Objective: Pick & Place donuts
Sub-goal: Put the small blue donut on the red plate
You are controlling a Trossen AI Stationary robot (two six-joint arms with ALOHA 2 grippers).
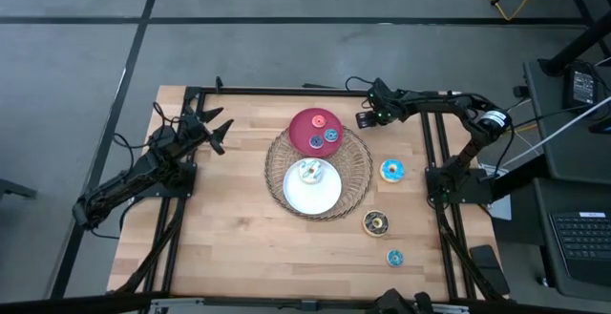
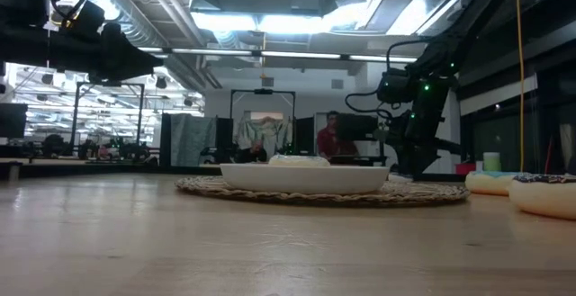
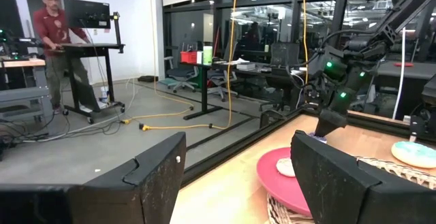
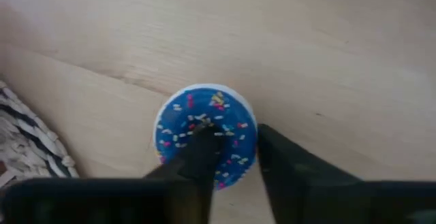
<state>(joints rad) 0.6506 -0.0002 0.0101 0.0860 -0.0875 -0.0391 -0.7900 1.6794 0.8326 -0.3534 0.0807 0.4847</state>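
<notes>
From above, the wicker tray [image 1: 319, 173] sits mid-table with a red plate [image 1: 315, 129] overlapping its 12 o'clock edge and a white plate [image 1: 312, 187] inside it toward 6 o'clock. The red plate carries three small donuts, an orange-pink one [image 1: 319, 121], and two blue ones [image 1: 330, 135] and [image 1: 316, 142]; the white plate holds a white donut [image 1: 308, 170] with light-blue stripes. Off the tray at about 3 o'clock lies a larger blue-iced donut [image 1: 392, 170], with a dark brown donut [image 1: 375, 221] and a small blue donut [image 1: 394, 257] toward 5 o'clock. The right gripper [image 1: 367, 119] hangs just off the red plate's 2 o'clock side; the left gripper [image 1: 218, 131] waits well apart at 9 o'clock, fingers spread.

At table height, the white plate rests on the tray, and the right arm stands behind it to the right.

The left wrist camera shows its own two fingers [image 3: 153, 176] wide apart and empty, the red plate beyond.

The right wrist camera looks onto a blue sprinkled donut [image 4: 204, 135] on bare wood, one finger [image 4: 197, 156] in its hole, the other on the outer rim, jaws narrowing across the ring wall. Whether they grip it yet I cannot tell.

These rings look light, rigid and smooth-iced, so likely slippery; pinching through the hole across one wall seems the best hold.
</notes>
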